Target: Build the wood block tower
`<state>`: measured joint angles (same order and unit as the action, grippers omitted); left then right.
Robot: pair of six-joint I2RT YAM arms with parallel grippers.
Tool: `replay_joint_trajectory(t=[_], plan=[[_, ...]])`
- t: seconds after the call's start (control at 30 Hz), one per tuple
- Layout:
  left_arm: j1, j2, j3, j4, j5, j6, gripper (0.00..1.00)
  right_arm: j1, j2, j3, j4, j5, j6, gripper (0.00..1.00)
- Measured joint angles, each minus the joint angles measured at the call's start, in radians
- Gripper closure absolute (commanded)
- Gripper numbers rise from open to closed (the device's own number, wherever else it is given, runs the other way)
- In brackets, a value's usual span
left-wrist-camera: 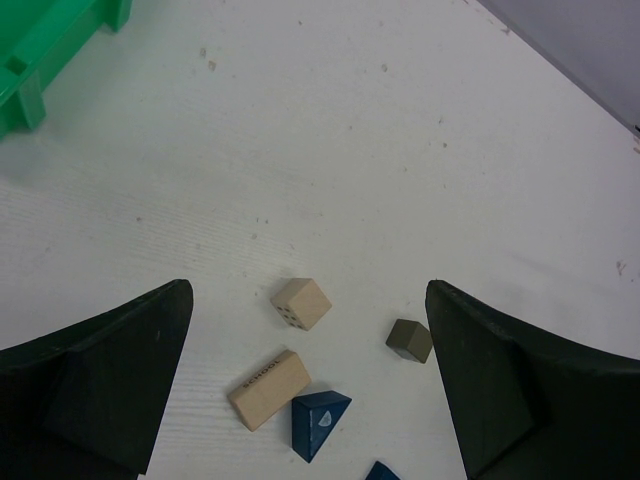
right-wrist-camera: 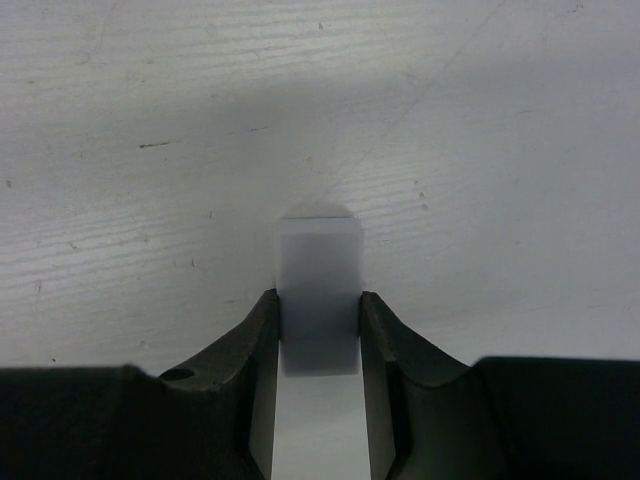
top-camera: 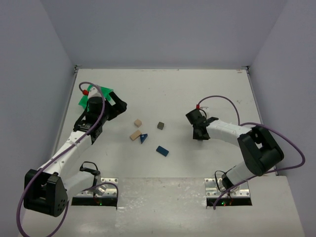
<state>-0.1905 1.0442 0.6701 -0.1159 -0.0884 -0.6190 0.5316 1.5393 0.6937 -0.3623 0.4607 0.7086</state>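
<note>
Five small blocks lie loose in mid-table: a tan cube (top-camera: 138, 122) (left-wrist-camera: 301, 303), a long tan block (top-camera: 135, 135) (left-wrist-camera: 269, 389), a blue triangular wedge (top-camera: 143, 138) (left-wrist-camera: 318, 423) touching it, a dark grey cube (top-camera: 161, 126) (left-wrist-camera: 409, 340) and a flat blue block (top-camera: 162, 151) (left-wrist-camera: 381, 472). My left gripper (top-camera: 116, 106) (left-wrist-camera: 308, 290) is open wide and empty, up and to the left of the blocks. My right gripper (top-camera: 200, 131) (right-wrist-camera: 318, 297) is down at the table to their right, its jaws closed on a pale grey block (right-wrist-camera: 318, 250).
A green plastic bin (top-camera: 91, 96) (left-wrist-camera: 40, 50) stands at the far left, behind my left gripper. Grey walls close the table at the back and sides. Purple cables loop over both arms.
</note>
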Motion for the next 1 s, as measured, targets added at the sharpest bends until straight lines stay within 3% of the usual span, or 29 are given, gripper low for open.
replay_joint_trajectory(t=[0.1, 0.27, 0.43, 0.77, 0.87, 1.0], plan=[[0.000, -0.004, 0.000, -0.001, -0.001, 0.000, 0.00, 0.000, -0.017, 0.000, -0.003, -0.005, 0.000, 0.60], [0.000, -0.014, 0.000, -0.001, -0.001, 0.000, 0.00, 0.000, -0.084, 0.000, -0.005, -0.015, -0.012, 0.25], [-0.001, -0.035, 0.000, -0.003, -0.001, 0.000, 0.00, 0.000, -0.166, 0.000, -0.008, -0.019, -0.051, 0.05], [-0.001, -0.057, -0.004, -0.004, -0.001, -0.007, 0.00, 0.014, -0.406, 0.004, -0.012, -0.108, -0.192, 0.01], [-0.001, -0.057, -0.005, -0.004, -0.003, -0.006, 0.00, 0.069, -0.478, -0.005, 0.023, -0.192, -0.261, 0.01], [-0.001, -0.066, -0.005, -0.004, -0.009, -0.006, 0.00, 0.208, -0.451, -0.007, 0.060, -0.272, -0.341, 0.01]])
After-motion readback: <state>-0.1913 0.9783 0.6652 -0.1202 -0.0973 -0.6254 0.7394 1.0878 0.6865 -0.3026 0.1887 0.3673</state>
